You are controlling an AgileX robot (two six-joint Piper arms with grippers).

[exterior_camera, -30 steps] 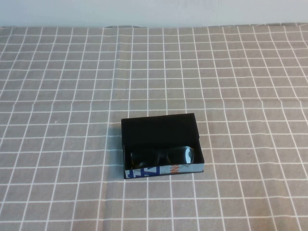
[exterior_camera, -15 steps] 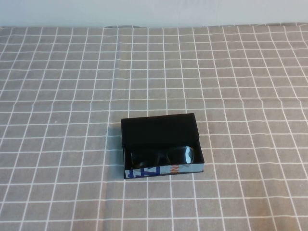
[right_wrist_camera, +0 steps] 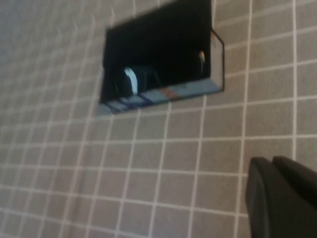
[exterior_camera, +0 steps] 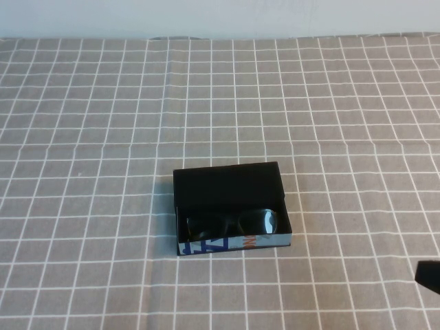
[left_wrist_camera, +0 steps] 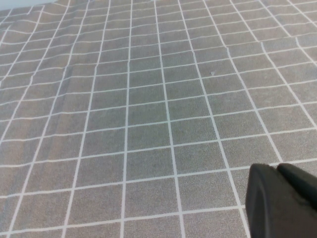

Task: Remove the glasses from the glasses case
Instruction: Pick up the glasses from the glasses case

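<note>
The glasses case [exterior_camera: 220, 243], a shallow black box with a white printed front edge, lies open at the table's middle. The black-framed glasses [exterior_camera: 230, 223] lie inside it along the front wall. My right gripper [exterior_camera: 429, 275] shows as a dark tip at the lower right edge of the high view, well right of the case and nearer than it. In the right wrist view its fingers [right_wrist_camera: 272, 161] are together and empty, with the case [right_wrist_camera: 163, 94] and glasses [right_wrist_camera: 136, 79] ahead. My left gripper [left_wrist_camera: 280, 168] is shut and empty over bare cloth, outside the high view.
A grey tablecloth with a white grid [exterior_camera: 103, 137] covers the whole table. A pale wall [exterior_camera: 220, 17] runs along the far edge. Nothing else stands on the cloth.
My right gripper has come into the high view at the lower right edge. The case and glasses have not moved.
</note>
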